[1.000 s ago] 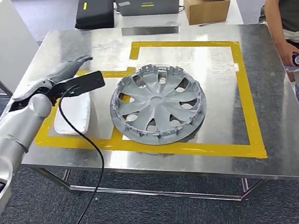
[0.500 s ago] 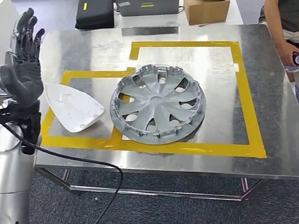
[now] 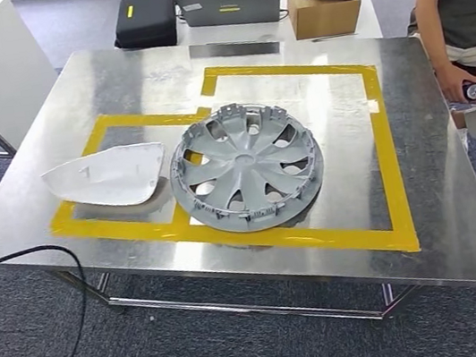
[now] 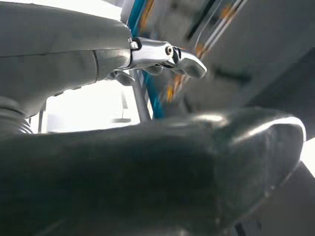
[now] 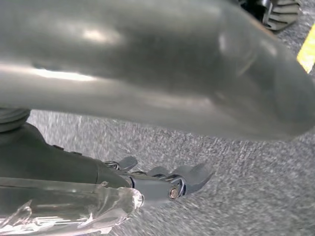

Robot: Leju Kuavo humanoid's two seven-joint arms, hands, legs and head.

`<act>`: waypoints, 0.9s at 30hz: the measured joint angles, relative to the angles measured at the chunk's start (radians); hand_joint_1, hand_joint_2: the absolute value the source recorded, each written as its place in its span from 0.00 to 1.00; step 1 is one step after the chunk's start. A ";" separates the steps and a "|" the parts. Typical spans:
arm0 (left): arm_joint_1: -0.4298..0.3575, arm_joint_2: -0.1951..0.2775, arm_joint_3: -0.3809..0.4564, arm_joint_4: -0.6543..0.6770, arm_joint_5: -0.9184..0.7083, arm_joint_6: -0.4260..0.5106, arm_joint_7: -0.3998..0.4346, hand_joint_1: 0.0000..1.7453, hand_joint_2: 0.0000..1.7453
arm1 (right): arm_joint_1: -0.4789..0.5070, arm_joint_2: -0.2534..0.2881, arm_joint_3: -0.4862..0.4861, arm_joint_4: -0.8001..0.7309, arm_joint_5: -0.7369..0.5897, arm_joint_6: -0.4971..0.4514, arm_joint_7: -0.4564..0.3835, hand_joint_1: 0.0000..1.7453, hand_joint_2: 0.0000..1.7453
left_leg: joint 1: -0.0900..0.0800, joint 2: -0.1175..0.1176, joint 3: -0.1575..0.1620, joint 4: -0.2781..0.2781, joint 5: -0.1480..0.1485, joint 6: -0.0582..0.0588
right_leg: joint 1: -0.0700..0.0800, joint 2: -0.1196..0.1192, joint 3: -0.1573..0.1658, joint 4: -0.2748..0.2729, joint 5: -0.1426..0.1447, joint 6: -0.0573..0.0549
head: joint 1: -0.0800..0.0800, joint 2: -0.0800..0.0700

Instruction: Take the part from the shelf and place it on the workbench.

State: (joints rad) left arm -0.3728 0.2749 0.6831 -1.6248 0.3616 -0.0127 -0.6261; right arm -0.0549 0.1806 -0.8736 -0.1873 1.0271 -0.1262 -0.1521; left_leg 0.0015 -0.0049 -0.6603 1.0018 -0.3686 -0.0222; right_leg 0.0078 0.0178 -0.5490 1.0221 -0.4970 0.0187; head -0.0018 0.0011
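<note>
White plastic part [image 3: 108, 177] lies smooth on the shiny metal workbench [image 3: 430, 202]; my left hand [image 4: 148, 162] and right hand [image 5: 159, 73] blur, fingers' spread untellable.

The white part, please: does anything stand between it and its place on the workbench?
Nothing visible does. The white part already lies flat on the workbench, at the left end of the yellow tape outline, close beside the hubcap. Whether the two touch cannot be told.
</note>
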 joint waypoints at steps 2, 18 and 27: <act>0.074 0.035 0.165 0.038 -0.017 -0.032 -0.038 0.00 0.00 | 0.005 -0.004 -0.018 0.000 -0.011 -0.009 0.006 0.00 0.00 | 0.001 0.001 0.001 0.000 -0.003 -0.001 | 0.000 0.000 -0.003 0.000 -0.004 -0.002 | 0.000 0.000; 0.286 -0.106 0.747 0.142 -0.399 0.153 -0.048 0.00 0.00 | 0.007 -0.020 -0.102 -0.002 -0.047 -0.023 0.022 0.00 0.00 | -0.004 -0.002 0.004 0.000 -0.009 0.004 | -0.006 -0.005 0.000 -0.001 -0.006 0.002 | 0.000 0.000; 0.385 -0.263 0.556 0.609 -0.708 0.516 -0.048 0.00 0.00 | 0.007 -0.020 -0.158 -0.003 -0.083 -0.001 0.103 0.00 0.00 | -0.021 -0.002 0.009 0.001 -0.013 0.025 | -0.024 -0.006 0.008 -0.008 -0.007 0.026 | 0.000 0.000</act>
State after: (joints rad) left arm 0.0126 0.0122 1.2391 -1.0154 -0.3468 0.5033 -0.6744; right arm -0.0478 0.1611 -1.0317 -0.1900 0.9437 -0.1272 -0.0487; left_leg -0.0192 -0.0072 -0.6513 1.0024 -0.3817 0.0031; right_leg -0.0165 0.0118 -0.5409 1.0145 -0.5043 0.0444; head -0.0021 0.0011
